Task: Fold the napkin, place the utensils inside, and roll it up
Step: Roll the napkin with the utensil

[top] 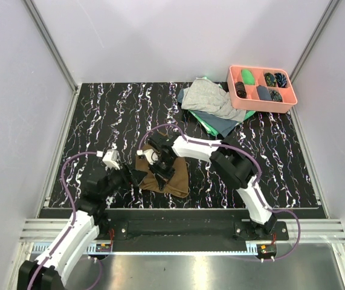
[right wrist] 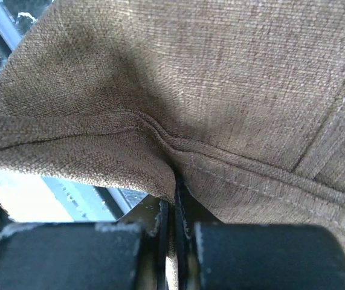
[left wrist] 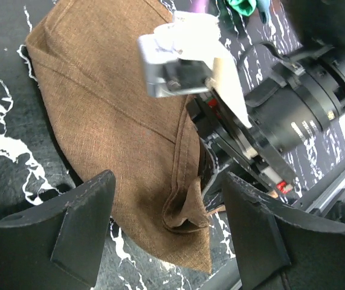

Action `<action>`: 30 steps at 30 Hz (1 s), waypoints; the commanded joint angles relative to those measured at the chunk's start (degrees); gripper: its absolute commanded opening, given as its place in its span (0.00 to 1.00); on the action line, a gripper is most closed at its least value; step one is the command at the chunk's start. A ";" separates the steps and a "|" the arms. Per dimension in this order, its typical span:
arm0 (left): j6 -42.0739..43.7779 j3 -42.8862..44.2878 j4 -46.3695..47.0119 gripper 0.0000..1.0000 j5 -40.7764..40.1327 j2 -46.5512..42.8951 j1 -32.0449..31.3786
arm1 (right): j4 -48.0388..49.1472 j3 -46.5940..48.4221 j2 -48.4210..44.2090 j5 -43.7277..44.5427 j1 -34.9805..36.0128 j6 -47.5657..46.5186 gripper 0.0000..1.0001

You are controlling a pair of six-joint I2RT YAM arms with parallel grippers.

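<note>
Folding step, by the look of it. The napkin [top: 171, 180] lies doubled into a rough four-sided shape directly beneath your right gripper [right wrist: 175, 220], whose jaws are pinched tight on a stitched hem, with the cloth raised a little there. The right arm reaches across to the left, wrist tipped down over the cloth. Your left gripper [left wrist: 169, 181] sits low, jaws spread wide and holding nothing, a napkin corner between them. No utensils are visible, and you can't tell if any are tucked inside. Next, likely: carry the hem over, lay it flat, and pin the crease with the left.
</note>
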 commanded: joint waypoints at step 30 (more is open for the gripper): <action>6.71 1.00 11.94 0.57 -9.15 12.04 -16.44 | -11.50 8.22 10.48 -15.47 -6.01 -5.70 0.00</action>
